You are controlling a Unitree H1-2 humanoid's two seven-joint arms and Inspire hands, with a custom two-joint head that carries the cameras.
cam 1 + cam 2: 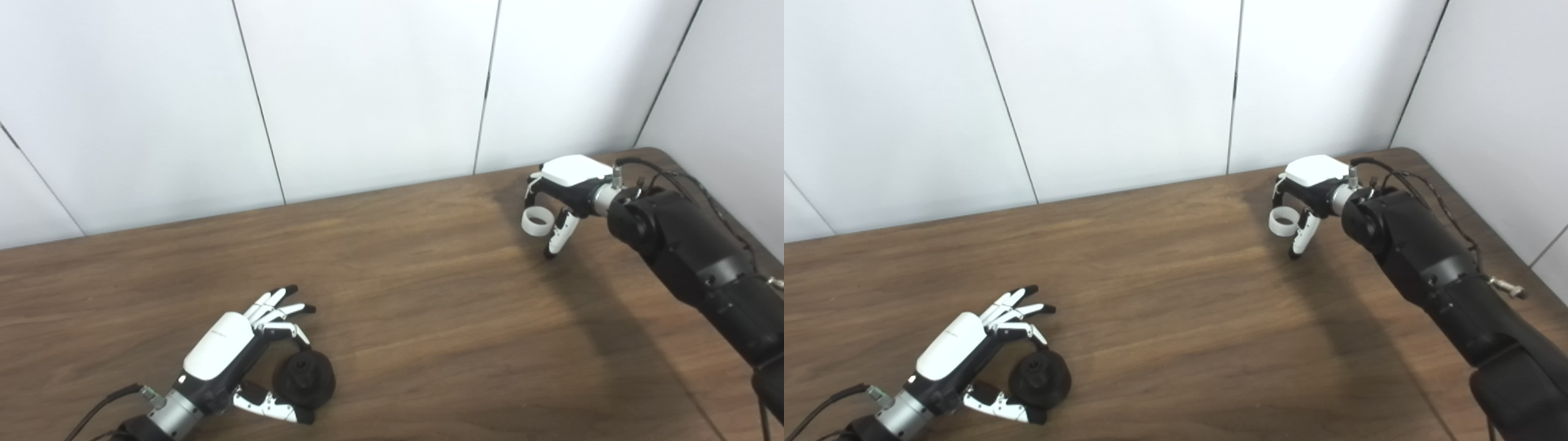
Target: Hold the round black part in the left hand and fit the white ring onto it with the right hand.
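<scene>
left hand [229,355]: low at the near-left of the tabletop [416,294], palm shell up, fingers curled around the round black part [304,380]. One finger hooks over the part's far top edge, the thumb runs under its near side, the other fingers fan out past it toward the wall. Reads as a loose grasp on the part; can't tell how firm it is.
round black part: dark disc with a raised hub in the middle, sits just right of the left palm, between thumb and the curled finger. Resting on or barely off the tabletop, can't tell which.
right hand [566,196]: far-right of the tabletop near the back corner, raised off the surface, palm shell facing up, fingers pointing down and left. Grasping the white ring [537,221].
white ring: short open band, opening facing roughly up, pinched at its rim at the left side of the right hand. Thumb hangs just to its right, tip pointing down. Ring is clear of the tabletop.
spacing: ring and black part well apart, opposite sides of the tabletop. Ring not on the part.
backdrop: white wall panels [367,92] behind the tabletop.
</scene>
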